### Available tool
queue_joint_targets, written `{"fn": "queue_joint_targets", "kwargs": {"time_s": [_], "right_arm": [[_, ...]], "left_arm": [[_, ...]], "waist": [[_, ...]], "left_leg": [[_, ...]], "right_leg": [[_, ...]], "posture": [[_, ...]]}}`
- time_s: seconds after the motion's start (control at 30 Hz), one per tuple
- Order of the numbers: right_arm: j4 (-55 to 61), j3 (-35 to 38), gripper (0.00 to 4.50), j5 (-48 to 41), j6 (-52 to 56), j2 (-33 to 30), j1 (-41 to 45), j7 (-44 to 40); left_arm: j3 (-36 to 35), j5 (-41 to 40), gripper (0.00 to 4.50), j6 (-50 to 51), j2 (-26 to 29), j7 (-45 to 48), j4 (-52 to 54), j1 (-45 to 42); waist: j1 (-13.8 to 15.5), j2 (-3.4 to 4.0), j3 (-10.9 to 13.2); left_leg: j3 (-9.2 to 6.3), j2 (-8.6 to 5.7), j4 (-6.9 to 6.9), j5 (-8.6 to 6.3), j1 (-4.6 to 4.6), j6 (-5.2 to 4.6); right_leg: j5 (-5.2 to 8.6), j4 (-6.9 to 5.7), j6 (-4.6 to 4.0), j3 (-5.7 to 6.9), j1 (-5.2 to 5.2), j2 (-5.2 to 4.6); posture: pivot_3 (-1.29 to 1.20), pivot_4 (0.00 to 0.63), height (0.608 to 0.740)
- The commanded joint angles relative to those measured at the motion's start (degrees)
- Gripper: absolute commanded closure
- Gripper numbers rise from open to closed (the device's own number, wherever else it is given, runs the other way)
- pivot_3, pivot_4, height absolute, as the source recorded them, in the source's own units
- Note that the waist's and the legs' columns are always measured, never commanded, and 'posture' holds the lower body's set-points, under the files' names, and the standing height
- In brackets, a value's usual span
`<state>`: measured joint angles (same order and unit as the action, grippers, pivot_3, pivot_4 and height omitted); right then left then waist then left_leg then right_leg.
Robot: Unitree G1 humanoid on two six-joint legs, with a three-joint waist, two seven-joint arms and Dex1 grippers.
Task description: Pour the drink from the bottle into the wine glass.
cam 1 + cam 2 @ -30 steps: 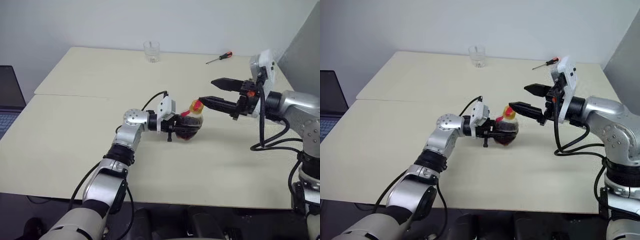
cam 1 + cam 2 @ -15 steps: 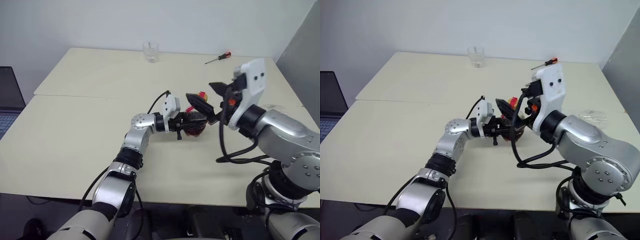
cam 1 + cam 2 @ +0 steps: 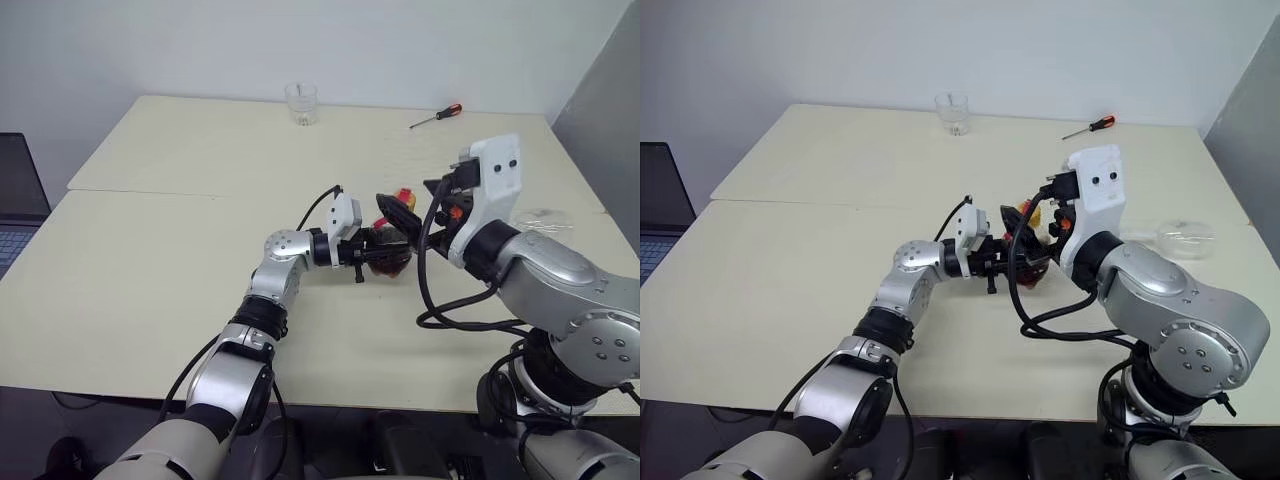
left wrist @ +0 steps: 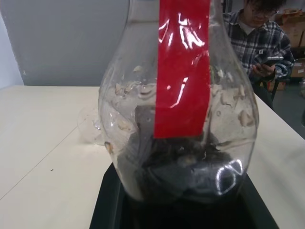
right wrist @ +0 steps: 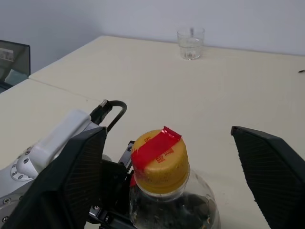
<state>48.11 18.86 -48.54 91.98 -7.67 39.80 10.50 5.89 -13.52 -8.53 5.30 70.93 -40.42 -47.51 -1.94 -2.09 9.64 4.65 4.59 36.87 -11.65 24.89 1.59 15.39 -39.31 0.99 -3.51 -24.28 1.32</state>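
Note:
The bottle [image 3: 390,260], small, clear and round-bodied with a red label strip [image 4: 183,67], is held upright in the air over the table's middle. Dark drink [image 4: 186,167] lies in its bottom. My left gripper [image 3: 372,255] is shut on its body from the left. My right gripper [image 5: 167,136] is open at the bottle's top. Its black fingers [image 5: 71,181] stand on either side of the yellow-and-red cap [image 5: 159,160], apart from it. A clear glass thing lying low on the table at the right looks like the wine glass [image 3: 1185,238] on its side; its stem points left.
A short clear tumbler [image 3: 302,102] stands at the table's far edge, and a red-handled screwdriver [image 3: 437,116] lies at the far right. A laptop [image 3: 20,195] sits off the table's left side. A seated person [image 4: 259,38] is beyond the table.
My right arm has swung in from the right and turned, bringing its open fingers around the bottle's cap. The left gripper has stayed shut on the bottle, almost in place.

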Motion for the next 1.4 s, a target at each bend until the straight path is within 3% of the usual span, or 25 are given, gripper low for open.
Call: {"fn": "queue_joint_targets", "kwargs": {"time_s": [0.03, 0.17, 0.23, 0.43, 0.57, 0.7, 0.8, 1.07, 1.3, 1.4], "right_arm": [[1.6, -0.6, 1.25, -0.9, 0.5, -0.1, -0.3, 0.3], [0.8, -1.0, 2.74, 0.2, 0.5, -0.1, -0.3, 0.1], [0.7, -1.0, 3.25, 0.6, 0.5, 0.1, -0.1, 0.0], [-0.7, -1.0, 3.24, 0.2, -0.9, -2.3, 0.8, -4.5], [-7.7, -4.6, 3.24, -3.7, -15.8, -18.7, -4.4, -32.2], [-21.2, -14.7, 3.24, 3.1, -33.1, -34.8, -3.6, -60.9], [-32.1, -22.4, 3.24, 10.0, -44.7, -39.1, 1.0, -74.3], [-47.1, -32.3, 3.24, 18.1, -56.4, -33.9, 11.3, -89.4], [-45.4, -26.6, 3.24, 13.4, -49.3, -31.8, 12.4, -88.5], [-40.2, -23.1, 2.18, 11.4, -45.4, -33.4, 11.1, -86.3]], "left_arm": [[-0.3, -0.7, 3.6, -1.2, 0.0, 0.2, 2.3, -1.0], [-0.3, -0.7, 3.6, -1.1, 0.3, 0.1, 2.7, -0.8], [-0.2, -0.8, 3.6, -0.9, 0.4, 0.1, 2.9, -0.8], [-0.1, -0.8, 3.6, -0.8, 0.8, -0.2, 3.2, -0.7], [0.8, -0.9, 3.61, 0.3, 0.4, 0.8, 3.7, -0.2], [2.1, -1.2, 3.63, 1.9, 0.3, 1.3, 6.7, 1.3], [2.6, -1.6, 3.63, 3.7, 0.3, 0.9, 10.4, 2.8], [2.4, -1.5, 3.63, 6.5, 0.9, -1.8, 15.4, 5.4], [2.2, -1.4, 3.64, 7.1, 1.1, -2.4, 16.1, 5.7], [2.3, -1.5, 3.67, 7.0, 0.9, -2.4, 15.8, 5.5]], "waist": [[0.0, 0.0, 0.0], [0.0, 0.0, 0.0], [-0.1, 0.0, 0.0], [-0.1, 0.0, 0.0], [0.2, -0.01, 0.0], [0.0, 0.01, 0.0], [-0.7, 0.02, 0.0], [-1.1, 0.11, 0.1], [0.1, 0.11, 0.1], [0.3, 0.12, 0.1]], "left_leg": [[0.0, 0.0, 0.0, 0.0, 0.0, 0.0], [0.0, 0.0, -0.01, 0.0, 0.0, 0.0], [-0.01, 0.0, -0.01, 0.0, 0.0, 0.0], [0.0, 0.0, -0.02, 0.0, 0.01, 0.0], [0.01, -0.04, -0.06, -0.01, 0.03, -0.01], [0.09, -0.18, 0.03, -0.17, 0.01, -0.29], [0.08, -0.15, 0.03, -0.21, -0.06, -0.36], [-0.03, 0.05, 0.0, -0.21, -0.15, -0.36], [0.15, -0.07, 0.05, -0.21, -0.08, -0.34], [0.13, -0.08, 0.05, -0.22, -0.07, -0.34]], "right_leg": [[0.0, 0.0, 0.0, 0.0, 0.0, 0.0], [0.0, 0.0, 0.0, 0.01, 0.0, 0.0], [0.0, 0.01, 0.0, 0.01, 0.0, 0.0], [0.0, 0.07, 0.01, 0.03, 0.01, 0.0], [0.0, 0.3, 0.02, 0.11, 0.11, -0.03], [0.06, 0.37, 0.15, 0.08, 0.13, -0.13], [0.06, 0.33, 0.16, -0.01, 0.1, -0.04], [0.04, 0.21, 0.11, -0.01, 0.06, 0.3], [-0.08, 0.27, -0.09, -0.08, 0.04, -0.05], [-0.08, 0.28, -0.09, -0.06, 0.05, -0.08]], "posture": [[0.0, 0.15, 0.74], [0.0, 0.15, 0.74], [0.0, 0.15, 0.74], [0.0, 0.15, 0.74], [0.0, 0.15, 0.74], [0.0, 0.15, 0.74], [0.0, 0.15, 0.74], [0.0, 0.15, 0.74], [0.0, 0.15, 0.74], [0.0, 0.15, 0.74]]}}
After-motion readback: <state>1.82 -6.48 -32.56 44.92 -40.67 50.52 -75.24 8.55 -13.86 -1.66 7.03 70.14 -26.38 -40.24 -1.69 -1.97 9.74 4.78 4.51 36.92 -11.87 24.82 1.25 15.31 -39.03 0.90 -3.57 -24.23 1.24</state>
